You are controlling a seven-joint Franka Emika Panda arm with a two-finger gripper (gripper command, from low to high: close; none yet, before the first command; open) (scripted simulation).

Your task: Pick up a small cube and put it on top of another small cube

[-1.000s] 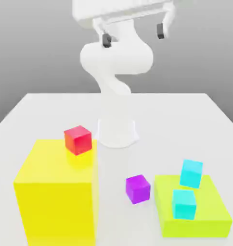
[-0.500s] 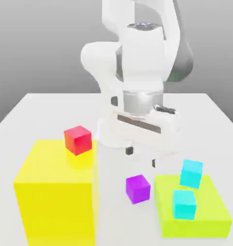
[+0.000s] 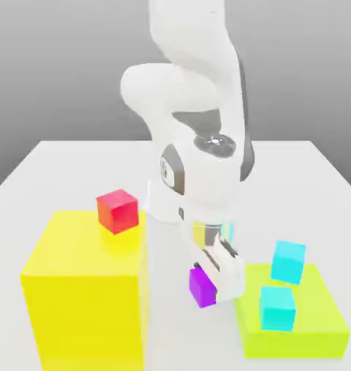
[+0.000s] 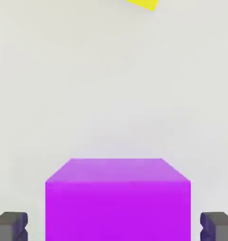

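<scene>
A small purple cube (image 3: 200,288) sits on the white table between the tall yellow block and the flat lime block. My gripper (image 3: 209,288) has come down over it, the hand covering its right side in the exterior view. In the hand view the purple cube (image 4: 118,202) lies between my two dark fingertips (image 4: 10,227), with a narrow gap showing on each side, so the gripper (image 4: 113,227) stands open around it. A small red cube (image 3: 117,211) rests on the yellow block. Two cyan cubes (image 3: 288,261) (image 3: 277,307) sit on the lime block.
The tall yellow block (image 3: 84,290) stands at the exterior view's left, and the low lime block (image 3: 309,337) at its right. The arm's white base (image 3: 177,199) rises behind the cubes. A yellow corner (image 4: 143,4) shows in the hand view.
The arm has swung down from high above the table onto the purple cube. The fingers are still wide open around it. No cube has moved.
</scene>
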